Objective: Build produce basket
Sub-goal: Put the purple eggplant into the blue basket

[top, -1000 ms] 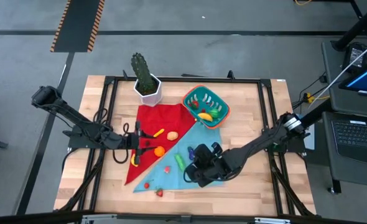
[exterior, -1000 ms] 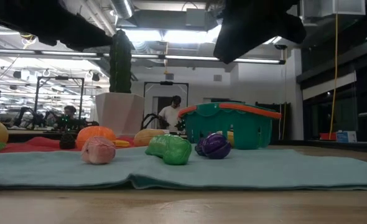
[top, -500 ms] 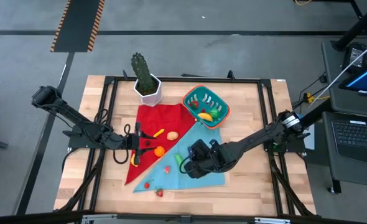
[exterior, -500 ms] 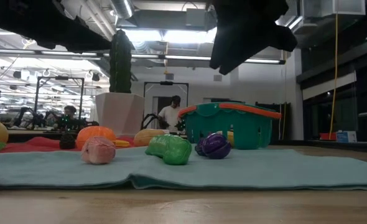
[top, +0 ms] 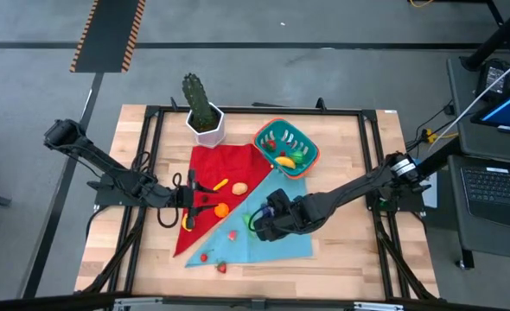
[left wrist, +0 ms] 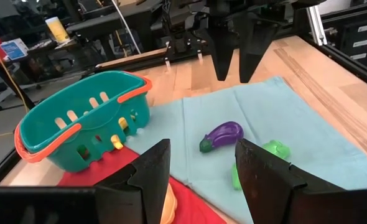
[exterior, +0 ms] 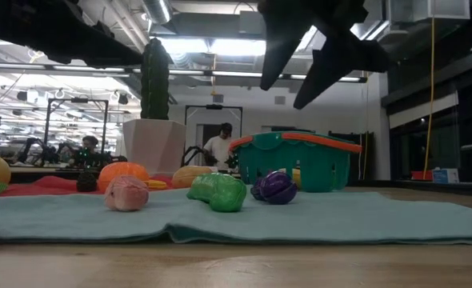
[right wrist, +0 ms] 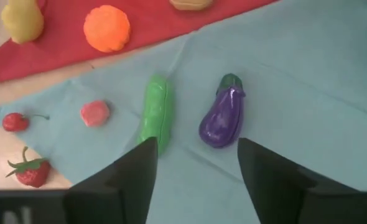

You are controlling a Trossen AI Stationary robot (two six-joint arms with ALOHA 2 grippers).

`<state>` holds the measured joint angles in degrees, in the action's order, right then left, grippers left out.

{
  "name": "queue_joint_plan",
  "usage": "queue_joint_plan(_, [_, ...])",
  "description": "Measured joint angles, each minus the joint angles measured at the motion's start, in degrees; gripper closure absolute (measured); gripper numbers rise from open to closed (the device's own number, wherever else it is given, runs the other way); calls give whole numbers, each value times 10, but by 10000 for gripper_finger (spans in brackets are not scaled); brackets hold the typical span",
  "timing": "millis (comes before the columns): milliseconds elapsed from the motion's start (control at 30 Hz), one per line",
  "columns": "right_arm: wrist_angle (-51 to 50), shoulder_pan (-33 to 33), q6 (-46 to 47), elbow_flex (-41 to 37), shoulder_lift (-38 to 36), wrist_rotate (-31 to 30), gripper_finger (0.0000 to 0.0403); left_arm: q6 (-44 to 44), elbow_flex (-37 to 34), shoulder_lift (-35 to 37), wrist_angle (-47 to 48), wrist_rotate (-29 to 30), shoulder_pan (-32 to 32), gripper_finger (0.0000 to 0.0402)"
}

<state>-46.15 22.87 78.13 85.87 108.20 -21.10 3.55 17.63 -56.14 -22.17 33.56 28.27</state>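
Observation:
The teal basket (top: 286, 147) with an orange-red rim stands on the far right part of the cloths, with yellow and green pieces inside. On the blue cloth lie a purple eggplant (right wrist: 222, 117), a green cucumber (right wrist: 156, 121), a pink piece (right wrist: 94, 112) and red berries (right wrist: 31, 171). An orange (top: 221, 209) and a carrot (top: 220, 185) rest on the red cloth. My right gripper (top: 265, 216) hangs open above the eggplant (exterior: 276, 186), its fingers pointing down and clear of it. My left gripper (top: 193, 197) waits open over the red cloth.
A white pot with a cactus (top: 205, 117) stands at the far edge, left of the basket. The red cloth (top: 216, 164) and blue cloth (top: 285, 246) overlap in the table's middle. Bare wood lies to the right and near side. People show in the room behind.
My right gripper has opened wider and come down a little, staying above the eggplant and cucumber. In the low view its two fingers now show spread apart. The produce has stayed in place.

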Motion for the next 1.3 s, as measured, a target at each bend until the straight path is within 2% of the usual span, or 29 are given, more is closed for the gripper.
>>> queue_joint_plan(300, [-4, -21, 27, 0, 45, 47, 173, 0, 0, 0, 7, 0, 0, 229])
queue_joint_plan(700, [29, -43, 29, 0, 72, 47, 171, -2, 0, 0, 30, -2, 0, 229])
queue_joint_plan(1300, [26, -47, 40, 0, 113, 49, 171, -4, 0, 0, 39, -2, 0, 229])
